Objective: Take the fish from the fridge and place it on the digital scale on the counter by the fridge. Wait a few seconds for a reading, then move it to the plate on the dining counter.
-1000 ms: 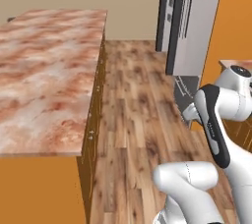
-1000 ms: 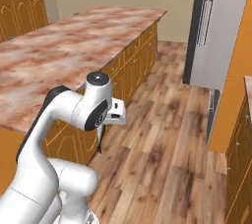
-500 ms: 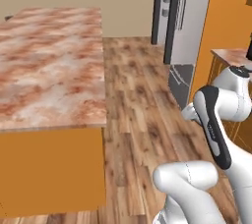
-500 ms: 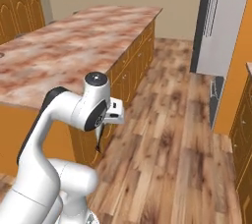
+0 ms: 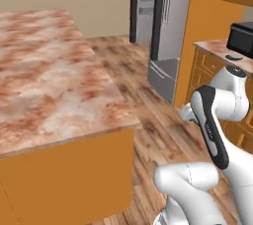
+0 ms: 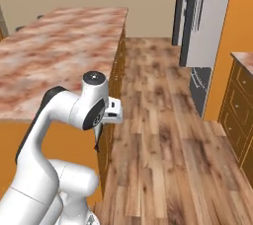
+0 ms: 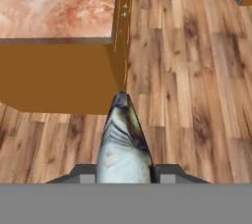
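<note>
The fish (image 7: 123, 144) sits clamped between the fingers (image 7: 81, 173) above wooden floor (image 7: 197, 95).

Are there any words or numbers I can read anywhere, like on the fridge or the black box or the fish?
None: no words, numbers or signs can be read in these pictures.
The fridge has plain grey doors with no writing.
The black microwave shows no label that I can make out.
The fish, held in the gripper, has only its own markings.
The dining counter bears only its marbled pattern.
</note>
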You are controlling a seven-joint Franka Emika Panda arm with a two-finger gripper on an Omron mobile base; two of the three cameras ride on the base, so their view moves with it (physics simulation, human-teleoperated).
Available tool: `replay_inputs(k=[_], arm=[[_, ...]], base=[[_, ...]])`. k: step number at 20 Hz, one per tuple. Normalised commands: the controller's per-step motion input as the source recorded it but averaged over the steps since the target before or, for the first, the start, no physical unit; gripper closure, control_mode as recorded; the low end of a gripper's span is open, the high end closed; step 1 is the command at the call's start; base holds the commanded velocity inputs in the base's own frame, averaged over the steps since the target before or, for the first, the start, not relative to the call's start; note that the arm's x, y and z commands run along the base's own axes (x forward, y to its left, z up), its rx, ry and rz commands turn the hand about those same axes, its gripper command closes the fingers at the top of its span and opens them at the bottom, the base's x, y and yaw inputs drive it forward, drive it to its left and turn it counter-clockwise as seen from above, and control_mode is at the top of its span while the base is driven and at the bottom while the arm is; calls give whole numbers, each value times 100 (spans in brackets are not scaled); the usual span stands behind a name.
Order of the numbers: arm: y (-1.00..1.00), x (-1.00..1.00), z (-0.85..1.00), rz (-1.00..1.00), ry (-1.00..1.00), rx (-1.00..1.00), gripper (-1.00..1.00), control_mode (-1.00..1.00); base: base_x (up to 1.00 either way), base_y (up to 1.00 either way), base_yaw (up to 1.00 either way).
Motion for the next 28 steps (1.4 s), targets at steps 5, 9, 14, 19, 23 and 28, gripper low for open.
replay_inputs(k=[5, 9, 14, 19, 23, 28], arm=[[0, 0, 0, 0, 0, 0, 100, 100], [0, 0, 0, 0, 0, 0, 100, 100], [0, 0, 0, 0, 0, 0, 100, 100], [0, 0, 0, 0, 0, 0, 100, 100], [0, 0, 0, 0, 0, 0, 100, 100], [0, 0, 0, 0, 0, 0, 100, 100]], base=[[0, 100, -36], [0, 100, -33], [0, 100, -31], [0, 100, -31], [0, 100, -32], [0, 100, -34]])
